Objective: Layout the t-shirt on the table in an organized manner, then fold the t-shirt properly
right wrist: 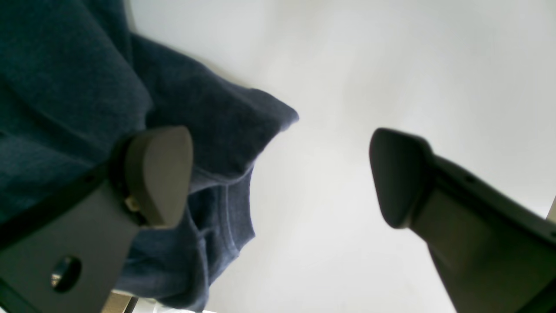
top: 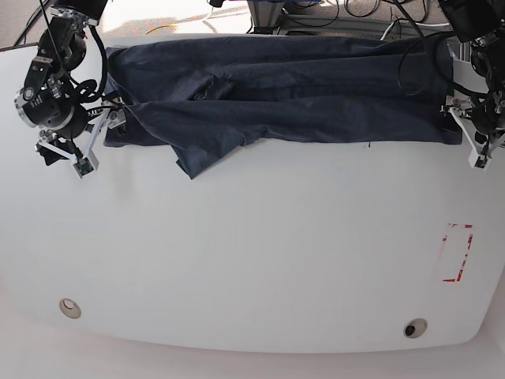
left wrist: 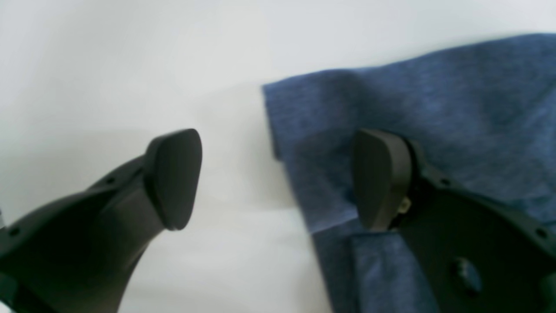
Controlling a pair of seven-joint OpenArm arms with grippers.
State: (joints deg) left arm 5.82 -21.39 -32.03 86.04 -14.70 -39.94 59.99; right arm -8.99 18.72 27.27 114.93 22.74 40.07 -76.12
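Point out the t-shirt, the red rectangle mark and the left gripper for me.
t-shirt [top: 316,95], base view, middle of the cloth.
red rectangle [top: 456,253], base view, inside its outline.
left gripper [left wrist: 278,178], left wrist view, between its open fingertips.

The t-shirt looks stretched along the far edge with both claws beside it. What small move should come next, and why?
Probably close both grippers on the cloth ends. The left gripper and right gripper stand open, each straddling an edge of the t-shirt, which still lies bunched and folded over on the table, so it needs gripping before spreading.
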